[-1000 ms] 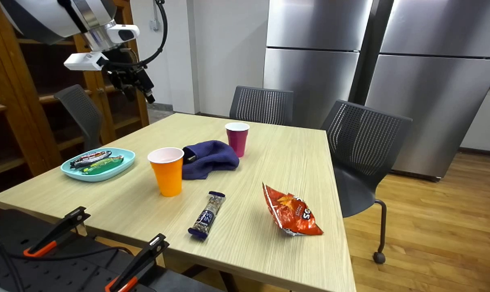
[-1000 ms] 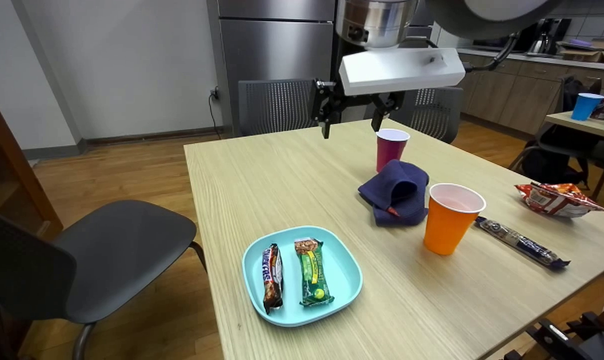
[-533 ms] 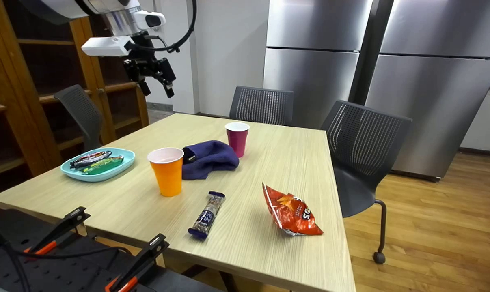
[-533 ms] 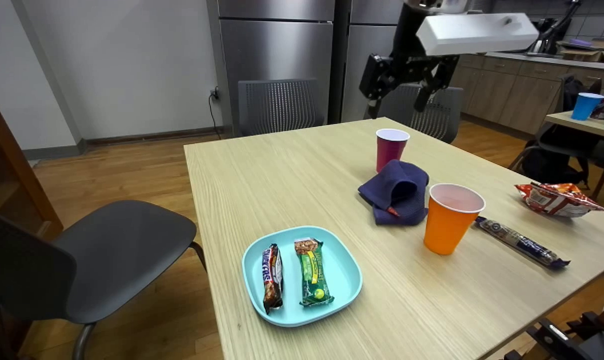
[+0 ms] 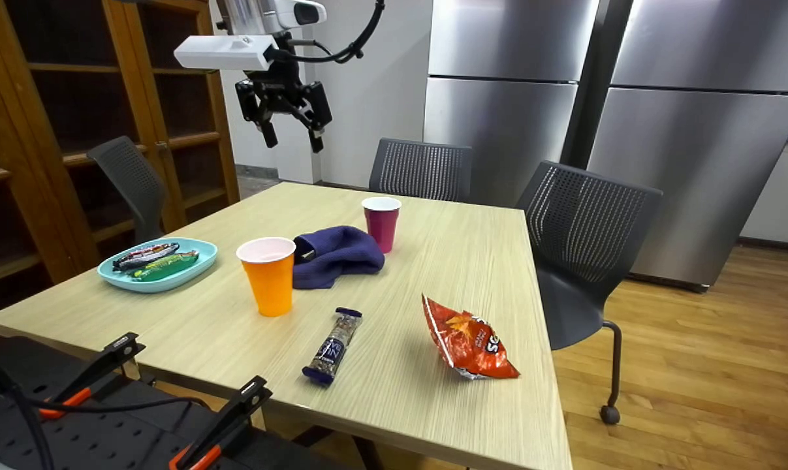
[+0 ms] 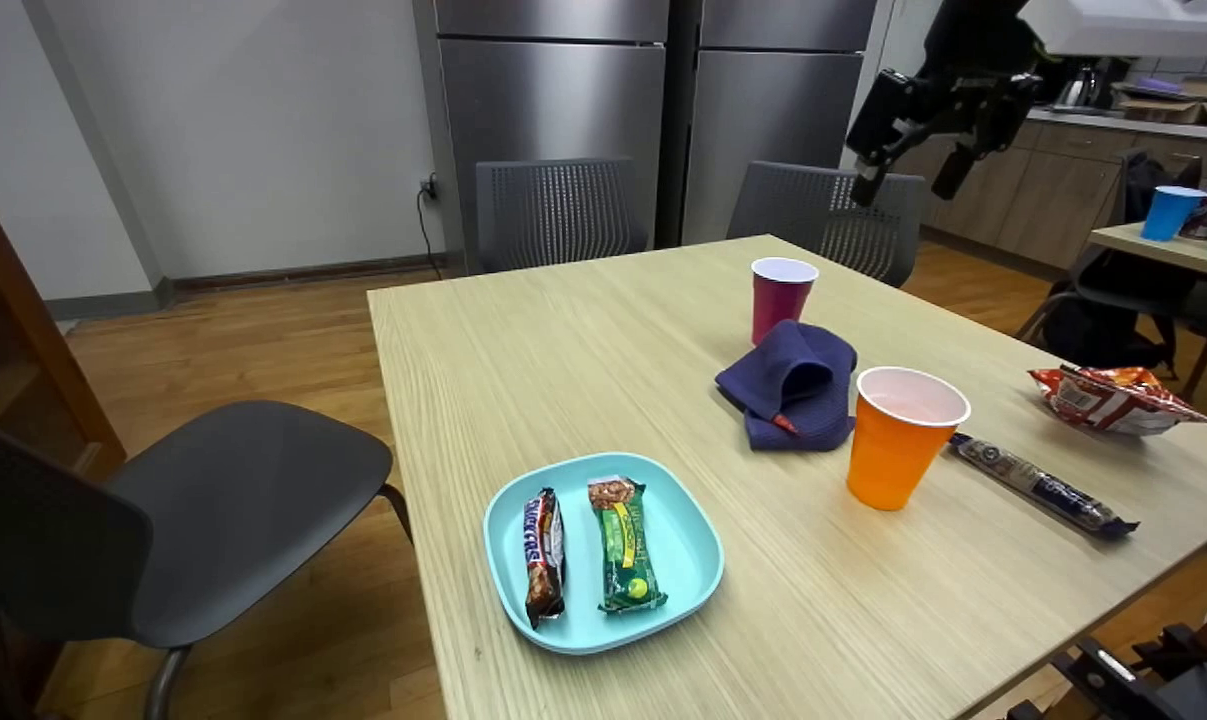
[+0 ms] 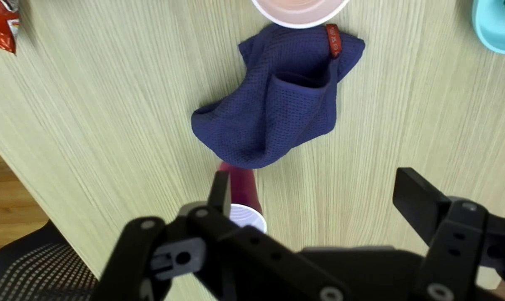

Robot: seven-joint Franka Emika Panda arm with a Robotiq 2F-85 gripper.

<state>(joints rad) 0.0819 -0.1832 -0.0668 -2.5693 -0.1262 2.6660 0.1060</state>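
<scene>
High above the table, my gripper (image 5: 294,140) hangs with its jaws wide apart and nothing between them. In the wrist view, one of its fingers (image 7: 219,190) covers part of a magenta cup (image 7: 244,190), which stands well below. A crumpled navy cloth (image 7: 273,113) with a red tag lies beside that cup. Close to the cloth stands an orange cup (image 6: 898,450), white inside. A turquoise plate (image 6: 508,580) carries a dark-wrapped bar (image 6: 543,555) and a green-wrapped bar (image 6: 625,545). A navy-ended bar (image 5: 331,349) and a red snack bag (image 5: 472,343) lie on the wooden table.
Dark chairs stand around the table (image 5: 472,261), including a chair (image 5: 420,170) at the far side and a chair (image 6: 243,520) by the plate. Black-and-orange clamps (image 5: 220,424) grip the near edge. Wooden cabinets (image 5: 172,117) and steel refrigerators (image 5: 504,124) stand behind.
My gripper has swung rightward and upward in both exterior views, turning a little as it went. It has stayed open. The things on the table have not moved.
</scene>
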